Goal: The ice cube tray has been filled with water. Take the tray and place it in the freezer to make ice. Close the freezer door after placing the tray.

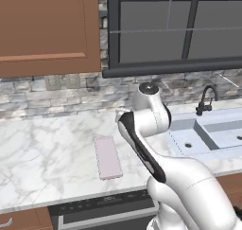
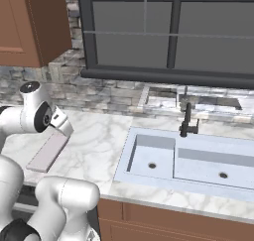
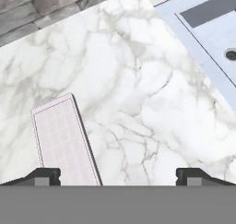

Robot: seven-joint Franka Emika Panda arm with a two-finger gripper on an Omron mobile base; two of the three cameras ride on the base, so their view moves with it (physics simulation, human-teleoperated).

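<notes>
The flat, pale pink-lilac rectangular ice cube tray [image 1: 108, 157] lies on the white, grey-veined marble counter [image 1: 47, 148], long side running away from the front edge, and nothing is touching it. In my hand view the ice cube tray [image 3: 64, 142] sits low and to the left, its grid of little cells just visible, its near end running down beside my left fingertip. My gripper [image 3: 118, 176] hangs above the counter with the jaws spread wide and only bare marble and part of the tray showing between them below. One dark fingertip [image 3: 44, 176] is at the tray's edge in the picture, the other well off to the right. From the right base view the tray [image 2: 48, 152] lies just below my white hand [image 2: 58, 121]. Off to the side is the pale grey double sink [image 2: 183, 160] with its black faucet [image 2: 187, 120]. Behind runs a grey stone backsplash [image 1: 52, 94], with a dark-framed window [image 2: 168, 34] above and a brown wooden cabinet [image 1: 45, 28] beside it.
</notes>
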